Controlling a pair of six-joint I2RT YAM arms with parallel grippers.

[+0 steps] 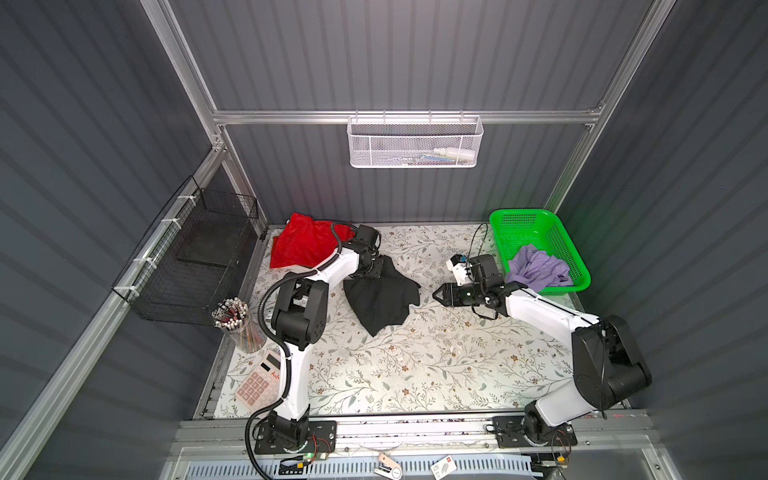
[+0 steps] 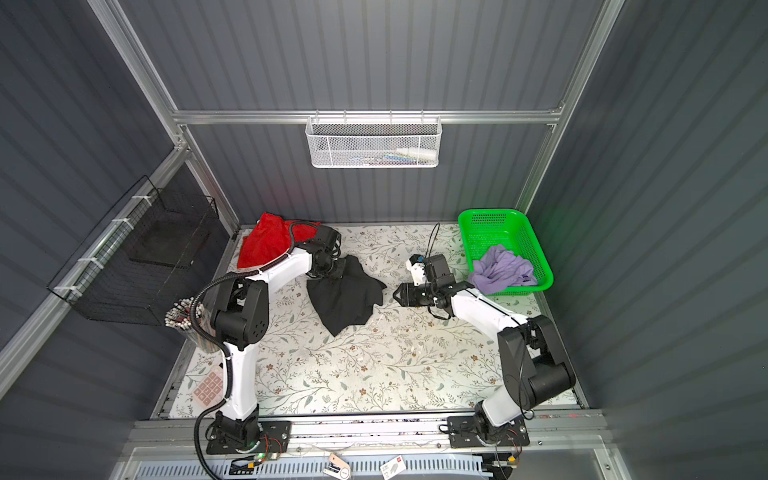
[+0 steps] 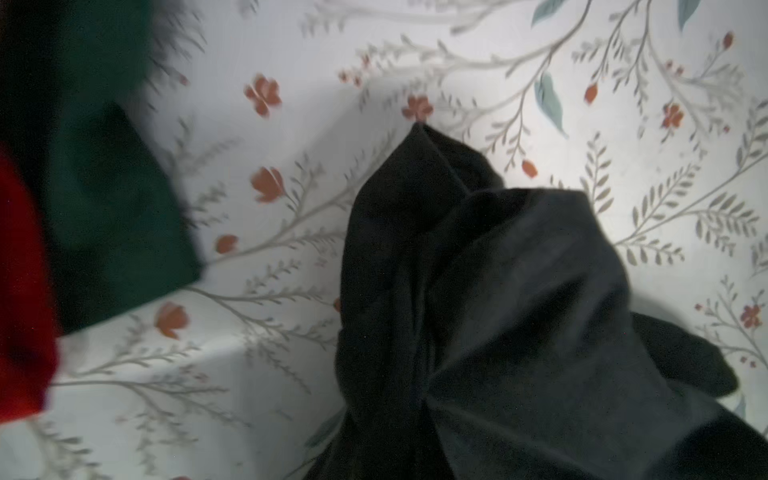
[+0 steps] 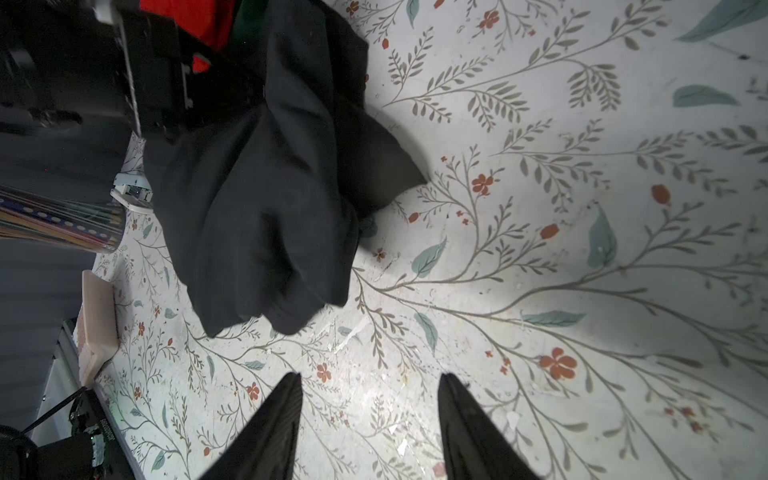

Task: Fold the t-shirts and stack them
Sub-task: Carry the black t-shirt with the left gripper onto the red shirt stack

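The black t-shirt (image 1: 384,297) (image 2: 347,297) lies crumpled left of the table's middle. My left gripper (image 1: 375,271) (image 2: 336,270) is shut on its far end. In the left wrist view the black cloth (image 3: 498,291) bunches into pleats where the jaws pinch it, and it hides the fingers. The red t-shirt (image 1: 301,245) lies at the back left, with the dark green t-shirt (image 3: 104,208) next to it. The lavender t-shirt (image 1: 538,266) sits bunched in the green basket (image 1: 519,214). My right gripper (image 1: 436,294) (image 4: 371,378) hovers open and empty, a little to the right of the black t-shirt (image 4: 257,187).
At the left edge stand a cup of pencils (image 1: 239,324) and a pink calculator (image 1: 259,380). A black wire basket (image 1: 195,249) hangs on the left wall and a white mesh basket (image 1: 415,141) on the back rail. Floral tabletop (image 1: 415,365) stretches in front of the black t-shirt.
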